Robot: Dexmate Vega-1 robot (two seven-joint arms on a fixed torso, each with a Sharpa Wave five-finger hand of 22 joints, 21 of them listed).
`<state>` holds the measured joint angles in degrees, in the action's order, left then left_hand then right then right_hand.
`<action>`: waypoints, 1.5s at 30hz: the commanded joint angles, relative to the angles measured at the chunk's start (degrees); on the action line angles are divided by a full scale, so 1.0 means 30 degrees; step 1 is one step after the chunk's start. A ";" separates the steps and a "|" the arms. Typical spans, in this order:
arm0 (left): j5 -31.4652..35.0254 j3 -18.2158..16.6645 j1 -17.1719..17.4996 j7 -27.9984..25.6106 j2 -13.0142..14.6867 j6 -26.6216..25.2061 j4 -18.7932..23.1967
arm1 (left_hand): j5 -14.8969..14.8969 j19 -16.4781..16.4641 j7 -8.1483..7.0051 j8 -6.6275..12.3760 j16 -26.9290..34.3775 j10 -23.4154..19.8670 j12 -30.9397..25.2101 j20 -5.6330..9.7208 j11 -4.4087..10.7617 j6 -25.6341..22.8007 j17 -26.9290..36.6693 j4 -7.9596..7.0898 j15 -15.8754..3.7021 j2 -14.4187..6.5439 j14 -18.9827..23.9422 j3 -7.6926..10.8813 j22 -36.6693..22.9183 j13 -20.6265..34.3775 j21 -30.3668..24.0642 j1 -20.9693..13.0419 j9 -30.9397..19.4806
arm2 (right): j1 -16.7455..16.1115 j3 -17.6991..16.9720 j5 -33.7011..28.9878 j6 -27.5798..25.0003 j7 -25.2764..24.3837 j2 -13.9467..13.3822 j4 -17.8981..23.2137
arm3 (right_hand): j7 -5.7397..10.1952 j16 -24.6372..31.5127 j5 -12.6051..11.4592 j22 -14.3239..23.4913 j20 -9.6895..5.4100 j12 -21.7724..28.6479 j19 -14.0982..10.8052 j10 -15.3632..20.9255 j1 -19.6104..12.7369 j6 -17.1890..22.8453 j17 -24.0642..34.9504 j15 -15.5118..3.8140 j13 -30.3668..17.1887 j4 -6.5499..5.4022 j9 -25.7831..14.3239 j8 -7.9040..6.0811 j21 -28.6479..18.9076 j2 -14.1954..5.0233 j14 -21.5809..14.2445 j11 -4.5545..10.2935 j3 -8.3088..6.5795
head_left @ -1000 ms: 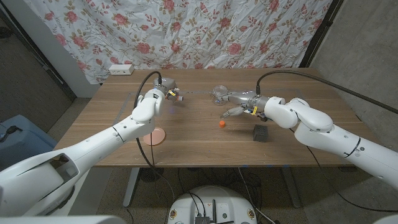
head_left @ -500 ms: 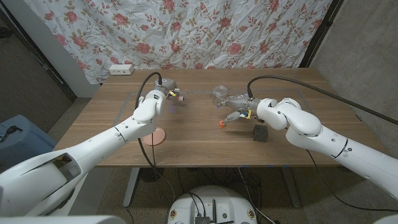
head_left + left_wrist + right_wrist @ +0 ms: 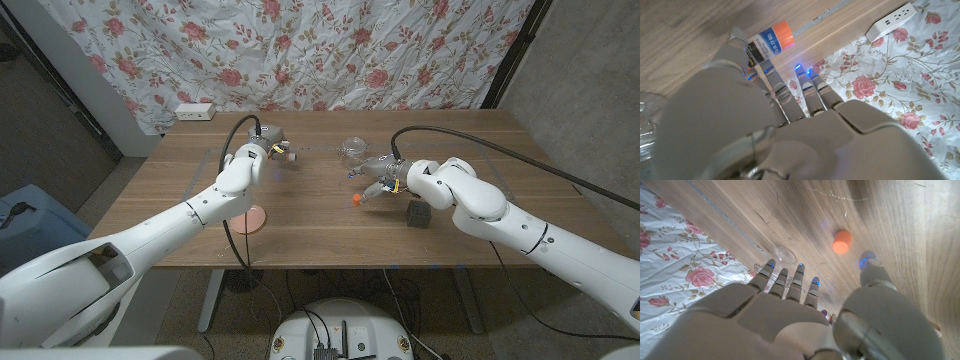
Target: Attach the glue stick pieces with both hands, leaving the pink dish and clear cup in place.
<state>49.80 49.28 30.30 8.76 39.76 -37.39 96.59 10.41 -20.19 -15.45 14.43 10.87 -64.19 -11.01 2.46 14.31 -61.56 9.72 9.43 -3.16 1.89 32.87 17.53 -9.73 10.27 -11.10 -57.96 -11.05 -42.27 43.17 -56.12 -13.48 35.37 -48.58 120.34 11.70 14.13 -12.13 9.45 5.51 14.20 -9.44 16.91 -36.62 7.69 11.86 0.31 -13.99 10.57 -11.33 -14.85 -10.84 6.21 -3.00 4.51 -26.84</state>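
- Your left hand (image 3: 262,153) has the glue stick (image 3: 769,41) clamped in its fingers, up off the table (image 3: 310,215), off to the left of the clear cup (image 3: 352,148).
- The orange cap (image 3: 358,200) sits alone on the wood, just in front of the cup.
- Your right hand (image 3: 378,174) hangs right over the cap, fingers apart, nothing in them.
- So roughly halfway, I'd say: cap grab and joining both left.
- Pink dish (image 3: 253,219) sits near the table's front edge, well left of the cup; neither hand touches either.

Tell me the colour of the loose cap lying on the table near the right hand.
Orange. The cap shows best in the right wrist view.
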 commanded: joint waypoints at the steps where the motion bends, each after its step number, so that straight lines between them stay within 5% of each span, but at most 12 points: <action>1: -0.0113 0.0351 -0.0373 0.0045 -0.0210 -0.0096 -0.0380 | 0.0128 -0.0048 0.1729 0.0161 -0.0064 -0.2751 -0.0111 0.0537 -0.0487 -0.2080 0.0056 -0.0112 -0.2955 -0.1086 0.0159 -0.0043 -0.0106 0.0306 -0.0075 0.0835 -0.0047 | -0.0019 0.0188 -0.0660 0.0546 0.0088 0.0471 -0.0698 | 0.0144 0.0129 0.0089 0.0055 -0.0056 0.0154 -0.0225 0.0381 -0.0534 0.0262 0.0070 -0.0119 -0.0086 -0.0018 -0.0102 -0.0148 -0.0124 -0.0082 -0.0317 0.0029 -0.0196; 24: -0.0196 0.0885 -0.0896 -0.0174 -0.0639 0.0134 -0.1039 | 0.0142 -0.0030 0.1721 0.0124 -0.0097 -0.2748 -0.0095 0.0529 -0.0488 -0.2150 0.0033 -0.0095 -0.2967 -0.1172 0.0177 -0.0041 -0.0106 0.0307 -0.0073 0.0934 -0.0060 | -0.0170 0.0622 -0.1330 0.1186 -0.1430 0.0849 -0.2147 | 0.0230 0.0585 0.0508 0.0059 -0.0428 0.0379 -0.1084 0.1850 -0.1663 0.1400 0.0100 -0.0818 -0.0102 -0.0212 -0.0139 -0.0660 -0.0202 -0.0067 -0.1548 0.0769 -0.0228; 45: -0.0264 0.0948 -0.0972 -0.0019 -0.0440 -0.0024 -0.0929 | 0.0160 -0.0018 0.1776 0.0080 -0.0152 -0.2755 -0.0084 0.0509 -0.0489 -0.2149 -0.0007 -0.0097 -0.2952 -0.1232 0.0243 0.0054 -0.0104 0.0307 -0.0071 0.1093 -0.0077 | -0.0483 0.0683 -0.1738 0.1636 -0.4148 0.0934 -0.2977 | 0.0283 0.1371 0.0555 0.0065 -0.1100 0.0793 -0.2283 0.5540 -0.2942 0.5114 0.0164 -0.2054 0.0301 -0.0294 -0.0261 -0.2217 -0.0144 -0.0126 -0.3571 0.2097 0.0092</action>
<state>49.11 51.92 27.66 8.47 38.30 -37.46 93.78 10.62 -20.19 -15.34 14.23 10.59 -64.90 -10.86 2.46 14.41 -62.07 9.59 9.37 -3.18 1.86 32.88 17.05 -9.73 10.27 -11.10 -57.99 -11.06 -43.04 45.12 -60.81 -9.01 26.58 -45.98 112.76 12.48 17.75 -10.37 9.45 2.57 16.14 -15.66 32.29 -44.08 21.67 12.14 -2.35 -13.16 9.80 -11.88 -20.80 -11.27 5.86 -12.63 10.23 -26.79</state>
